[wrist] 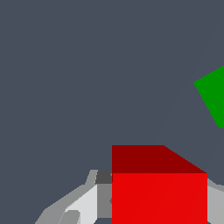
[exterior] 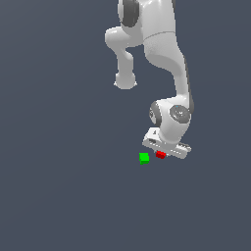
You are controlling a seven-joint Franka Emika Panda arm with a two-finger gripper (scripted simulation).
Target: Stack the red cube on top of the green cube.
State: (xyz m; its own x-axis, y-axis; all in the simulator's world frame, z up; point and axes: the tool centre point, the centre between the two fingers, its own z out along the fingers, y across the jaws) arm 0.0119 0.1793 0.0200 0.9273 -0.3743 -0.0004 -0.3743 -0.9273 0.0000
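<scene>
The white Panda arm (exterior: 164, 59) is seen coming down from the top of the exterior view, bent at the elbow, with the wrist turned downward. The gripper (exterior: 164, 153) is held low over the dark grey floor (exterior: 59, 186), its hand slightly tilted.

The red cube (exterior: 160, 155) is found directly under the gripper in the exterior view, partly covered by the hand. In the wrist view the red cube (wrist: 159, 192) fills the space between the two fingers; a grey finger (wrist: 83, 203) is seen against one side of it and a small part of the other finger against the opposite side. The fingers are therefore closed narrowly on the red cube. Whether the cube rests on the floor or is lifted a little cannot be told.

No container is shown in either view.

The green cube (exterior: 143, 158) lies on the floor just beside the red cube, toward the exterior view's left, and the two are not touching. Both cubes are plain, bright and of the same size, much smaller than the gripper. In the wrist view only a corner of the green cube (wrist: 213, 94) is visible at the edge.
</scene>
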